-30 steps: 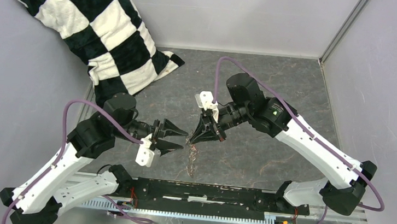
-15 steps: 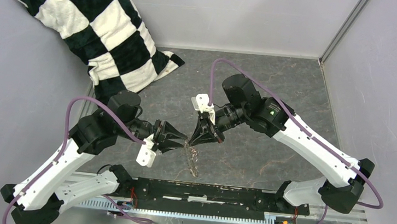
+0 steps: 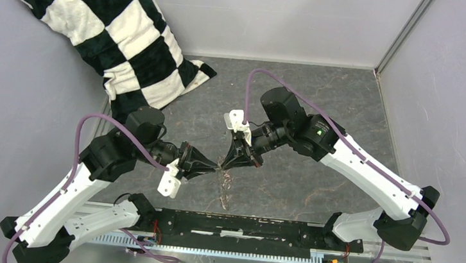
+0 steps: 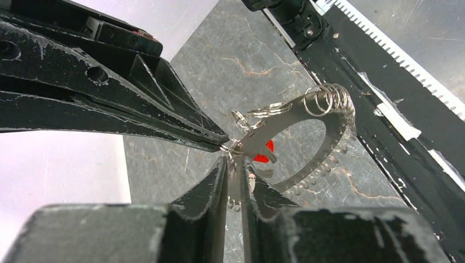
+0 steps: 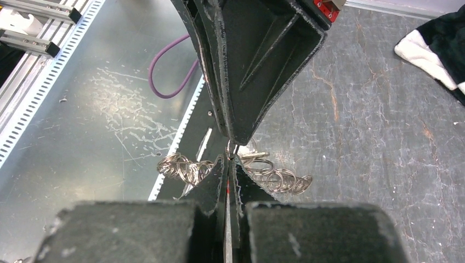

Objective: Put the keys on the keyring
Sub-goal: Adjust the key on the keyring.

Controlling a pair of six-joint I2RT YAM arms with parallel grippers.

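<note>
Silver keyring point(image 4: 324, 102) hangs pinched in right claw point(image 5: 227, 160); key indiscernible.

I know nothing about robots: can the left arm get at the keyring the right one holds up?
Likely yes: the left gripper meets the right gripper tip to tip, its fingers either side of the keyring.

left gripper point(image 3: 212, 166) and right gripper point(image 3: 226, 164) tip to tip mid-frame, keyring point(image 3: 225, 187) dangling just below; checkered pillow point(image 3: 93, 18) upper left.
</note>
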